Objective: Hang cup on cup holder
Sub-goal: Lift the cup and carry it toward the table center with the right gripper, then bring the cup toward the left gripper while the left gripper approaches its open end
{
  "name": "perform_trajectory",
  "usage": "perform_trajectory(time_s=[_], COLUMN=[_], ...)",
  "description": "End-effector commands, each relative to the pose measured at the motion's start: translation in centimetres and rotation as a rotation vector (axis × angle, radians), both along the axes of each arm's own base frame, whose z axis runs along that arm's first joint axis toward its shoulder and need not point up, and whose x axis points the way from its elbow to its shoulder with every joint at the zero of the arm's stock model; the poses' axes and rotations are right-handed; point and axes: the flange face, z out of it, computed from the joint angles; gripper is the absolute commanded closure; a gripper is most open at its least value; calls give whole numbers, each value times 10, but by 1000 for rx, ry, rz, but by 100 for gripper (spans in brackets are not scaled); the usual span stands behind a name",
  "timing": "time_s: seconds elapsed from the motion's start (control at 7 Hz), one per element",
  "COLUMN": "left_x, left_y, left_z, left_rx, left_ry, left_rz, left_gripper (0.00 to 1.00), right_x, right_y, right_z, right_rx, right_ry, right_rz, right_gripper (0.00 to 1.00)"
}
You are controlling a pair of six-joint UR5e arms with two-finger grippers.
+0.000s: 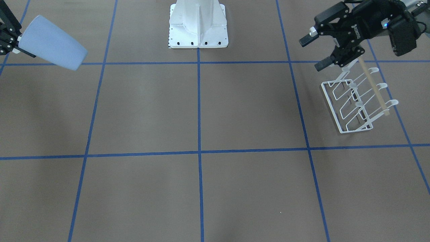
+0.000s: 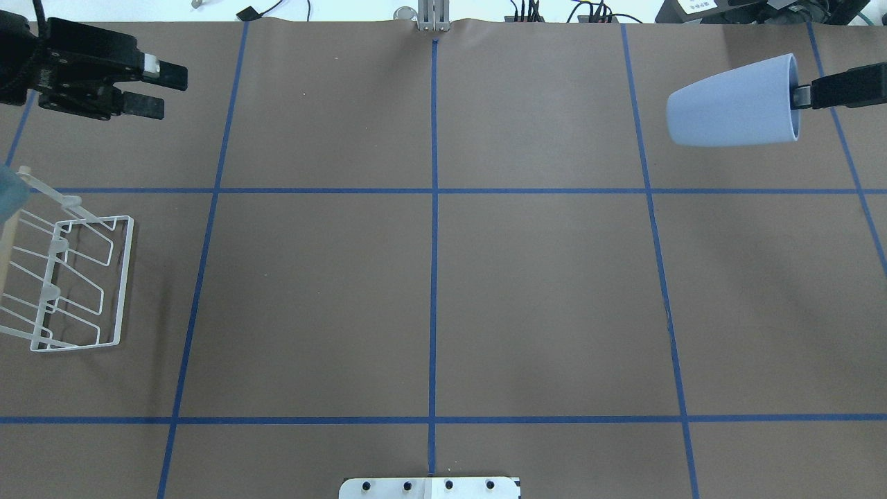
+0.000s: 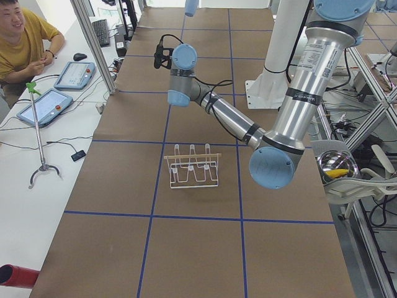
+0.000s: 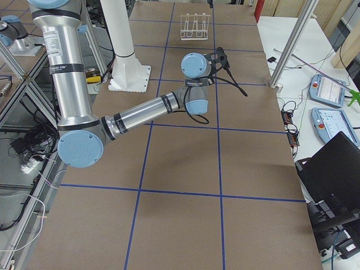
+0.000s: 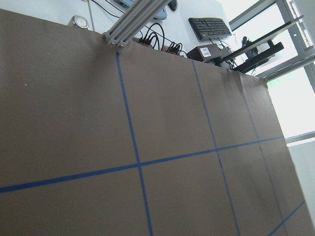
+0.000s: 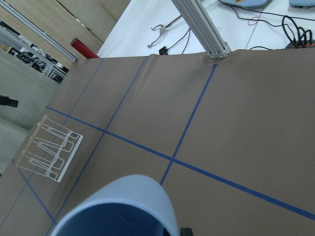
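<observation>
The pale blue cup hangs in the air on its side at the far right, base pointing toward the table's middle; it also shows in the front-facing view and the right wrist view. My right gripper is shut on its rim. The white wire cup holder with a wooden bar stands on the table at the left edge, seen also in the front-facing view. My left gripper is open and empty, above the table just beyond the holder.
The white robot pedestal stands at the near middle edge. Blue tape lines divide the brown table into squares. An operator sits at a side desk with tablets, beyond the table's far edge.
</observation>
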Motion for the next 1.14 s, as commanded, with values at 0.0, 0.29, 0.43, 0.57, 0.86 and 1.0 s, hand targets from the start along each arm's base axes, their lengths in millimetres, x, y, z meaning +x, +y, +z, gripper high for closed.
perform_trajectory(time_s=[0.0,0.29,0.43,0.57,0.86,1.0], left_x=[52,80,94,118,139,144], left_y=[38,74,86,104,120,126], left_z=[-42,-64,-77,-85,-89,-92], left_rx=[-128,-196,-229,-246,-268,-267], left_ry=[246,425,475,534,580,586], left_rz=[56,165,221,251,272,288], left_gripper=[2,2,2,2,2,2], right_x=[-31,-91,-119,-143,-179,-199], right_y=[21,50,57,72,98,109], right_z=[-15,-28,-48,-65,-73,-71], right_rx=[31,62,68,60,75,102], right_ry=[-162,-376,-442,-528,-626,-622], right_rz=[-31,-73,-92,-91,-101,-105], right_gripper=[100,100,100,100,100,100])
